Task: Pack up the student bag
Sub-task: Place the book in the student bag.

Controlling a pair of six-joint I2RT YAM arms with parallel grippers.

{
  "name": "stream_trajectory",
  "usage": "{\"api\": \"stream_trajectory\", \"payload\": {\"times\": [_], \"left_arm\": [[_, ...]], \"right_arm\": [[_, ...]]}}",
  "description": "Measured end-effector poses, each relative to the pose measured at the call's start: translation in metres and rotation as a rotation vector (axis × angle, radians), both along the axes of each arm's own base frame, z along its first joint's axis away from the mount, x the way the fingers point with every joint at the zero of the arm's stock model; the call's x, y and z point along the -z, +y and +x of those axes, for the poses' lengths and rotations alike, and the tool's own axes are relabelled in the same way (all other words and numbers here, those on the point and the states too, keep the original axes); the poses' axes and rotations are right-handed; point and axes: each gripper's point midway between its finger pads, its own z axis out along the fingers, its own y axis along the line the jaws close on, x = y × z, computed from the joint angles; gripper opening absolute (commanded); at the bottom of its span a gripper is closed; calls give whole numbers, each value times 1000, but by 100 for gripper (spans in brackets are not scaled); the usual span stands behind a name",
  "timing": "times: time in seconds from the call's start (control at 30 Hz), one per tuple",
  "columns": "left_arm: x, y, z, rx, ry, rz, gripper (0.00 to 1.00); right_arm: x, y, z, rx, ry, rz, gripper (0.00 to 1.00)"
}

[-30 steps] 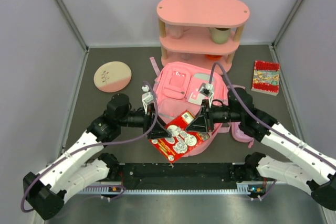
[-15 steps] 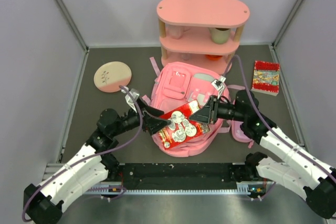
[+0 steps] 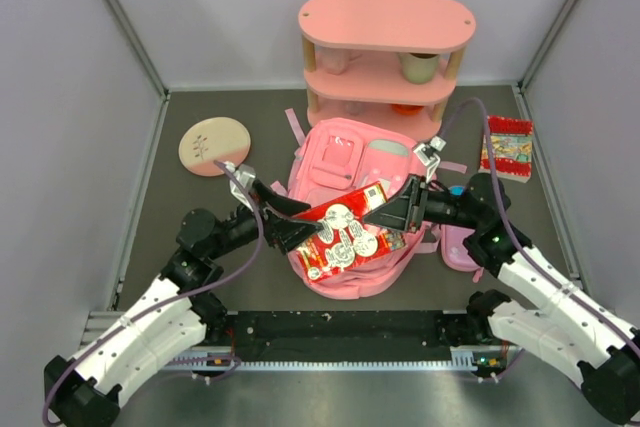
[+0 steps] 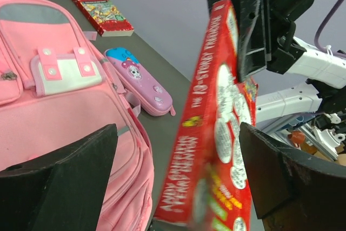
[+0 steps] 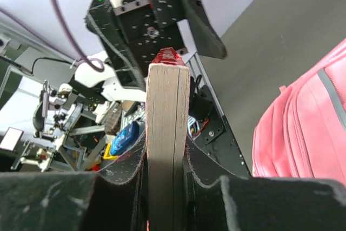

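Observation:
The pink student bag (image 3: 345,162) lies flat mid-table; it also shows in the left wrist view (image 4: 59,112) and the right wrist view (image 5: 303,133). A red book (image 3: 345,237) hangs tilted just above the bag's near part. My right gripper (image 3: 392,215) is shut on the book's right end; the right wrist view shows the book's page edge (image 5: 167,106) clamped between the fingers. My left gripper (image 3: 300,232) is open at the book's left end. In the left wrist view the book (image 4: 216,150) stands between the wide-apart fingers (image 4: 70,177), nearer the right one.
A pink three-tier shelf (image 3: 385,62) with a cup (image 3: 420,67) stands behind the bag. A second red book (image 3: 506,147) lies at the back right. A purple-pink pencil case (image 3: 458,245) lies right of the bag. A round pink-and-cream disc (image 3: 214,145) lies at the back left.
The book has moved up and slightly back, from over the bag's near edge to above the bag, carried by my right gripper. My left arm has moved up and toward the back, with its jaws apart.

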Motion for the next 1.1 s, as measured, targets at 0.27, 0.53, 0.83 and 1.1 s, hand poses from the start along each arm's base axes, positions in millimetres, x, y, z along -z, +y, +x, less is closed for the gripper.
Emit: {"api": "stream_trajectory", "payload": {"times": [0.27, 0.53, 0.83, 1.1], "left_arm": [[1, -5, -6, 62, 43, -13, 93], [6, -16, -28, 231, 85, -69, 77], [4, -10, -30, 204, 99, -133, 62], [-5, 1, -18, 83, 77, -206, 58]], "right_arm": [[-22, -6, -9, 0, -84, 49, 0], [-31, -3, 11, 82, -103, 88, 0], [-35, -4, 18, 116, -110, 105, 0], [-31, -7, 15, 126, -104, 116, 0]]}}
